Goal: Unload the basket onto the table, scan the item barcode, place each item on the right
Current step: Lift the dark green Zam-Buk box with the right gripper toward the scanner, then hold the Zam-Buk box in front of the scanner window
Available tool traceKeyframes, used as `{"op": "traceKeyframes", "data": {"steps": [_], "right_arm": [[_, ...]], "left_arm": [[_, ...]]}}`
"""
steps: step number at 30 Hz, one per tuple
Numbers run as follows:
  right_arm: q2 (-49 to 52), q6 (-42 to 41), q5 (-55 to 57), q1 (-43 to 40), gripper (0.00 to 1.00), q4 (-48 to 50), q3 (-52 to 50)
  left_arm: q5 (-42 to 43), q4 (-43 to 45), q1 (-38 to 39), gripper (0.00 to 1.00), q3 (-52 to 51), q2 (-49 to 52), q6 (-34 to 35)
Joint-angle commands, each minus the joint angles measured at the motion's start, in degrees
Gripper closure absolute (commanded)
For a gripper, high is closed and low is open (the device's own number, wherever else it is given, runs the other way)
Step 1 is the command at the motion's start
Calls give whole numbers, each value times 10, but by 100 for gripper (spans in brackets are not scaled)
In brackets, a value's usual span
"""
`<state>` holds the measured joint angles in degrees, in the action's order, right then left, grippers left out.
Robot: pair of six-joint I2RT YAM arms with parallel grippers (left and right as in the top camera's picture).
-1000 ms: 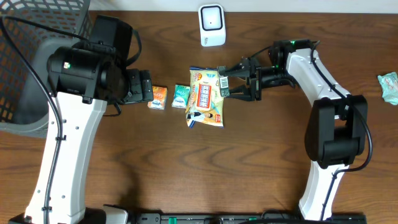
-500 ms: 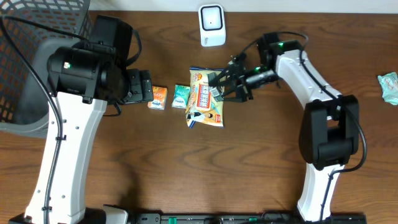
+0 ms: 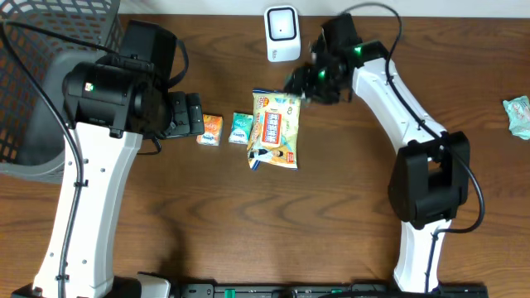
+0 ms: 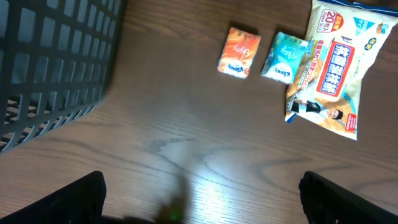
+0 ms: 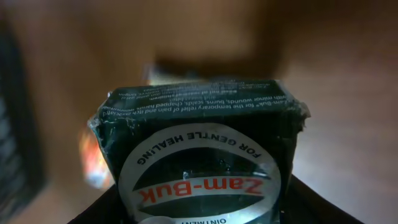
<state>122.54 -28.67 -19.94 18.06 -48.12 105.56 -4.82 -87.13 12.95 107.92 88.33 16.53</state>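
My right gripper (image 3: pixel 308 81) is shut on the item, a dark green Zam-Buk ointment box (image 5: pixel 199 143). In the overhead view the box (image 3: pixel 298 79) hangs just right of and in front of the white scanner (image 3: pixel 281 33) at the table's far edge. The right wrist view shows the box's round white label at the bottom centre, with the background blurred and no barcode showing. My left gripper (image 3: pixel 192 114) stands open over bare wood left of the small packets, with its dark fingertips (image 4: pixel 81 199) at the bottom corners of the left wrist view.
An orange packet (image 3: pixel 211 130), a teal packet (image 3: pixel 240 127) and a large snack bag (image 3: pixel 275 130) lie mid-table. A black mesh basket (image 3: pixel 50 74) fills the far left. Another teal packet (image 3: pixel 517 116) lies at the right edge.
The right arm has carried the box from over the snack bag's right edge back and down to beside the scanner. The left arm has not moved.
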Motion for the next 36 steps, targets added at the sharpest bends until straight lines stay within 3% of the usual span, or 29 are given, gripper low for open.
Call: {"op": "traceKeyframes", "data": {"steps": [1,6,21,32,36], "right_arm": [[4,0,162,24,58,47,13],[4,1,228,42,62,144,13],[93,67,248,44,61,492,13],[122,108,288,44,63,620,14],[122,133,291,44,63,615,14]], "left_arm": [[-3,-3,0,2,-2,0,3],[-3,-2,0,2,-2,0,3],[-3,-2,0,2,-2,0,3],[-3,-3,0,2,-2,0,3],[-3,-2,0,2,-2,0,3]]}}
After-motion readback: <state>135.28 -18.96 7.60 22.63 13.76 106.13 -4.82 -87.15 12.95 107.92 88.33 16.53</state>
